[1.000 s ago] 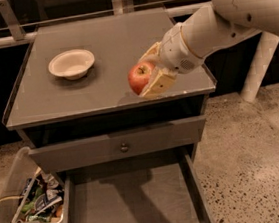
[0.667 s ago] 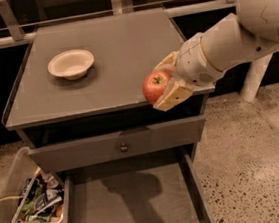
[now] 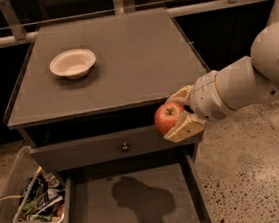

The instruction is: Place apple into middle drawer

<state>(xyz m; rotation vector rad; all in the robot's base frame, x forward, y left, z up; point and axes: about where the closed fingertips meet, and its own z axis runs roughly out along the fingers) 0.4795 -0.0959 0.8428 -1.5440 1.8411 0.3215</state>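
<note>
The gripper (image 3: 176, 115) hangs in the air in front of the cabinet's right front corner, its two tan fingers (image 3: 185, 127) closed above and below the apple (image 3: 165, 119) and holding it clear of every surface. The apple is red-orange with a paler patch near its short stem, which points upward. It sits at the height of the closed upper drawer front (image 3: 83, 151), just right of that front's small round knob (image 3: 125, 147). Behind the gripper the white arm (image 3: 247, 82) runs off to the right edge of the view. Below the apple and a little to its left lies the middle drawer (image 3: 93, 217), pulled open, with a flat grey floor, thin upright side walls and a dark shadow (image 3: 142, 200) across its middle. Nothing lies on the visible part of its floor. Above, on the grey cabinet top (image 3: 134, 64), a white bowl (image 3: 72, 63) stands near the back left, well apart from the gripper. Left of the open drawer, a clear plastic bin (image 3: 10, 191) full of mixed packets rests on the speckled floor (image 3: 252, 176).
</note>
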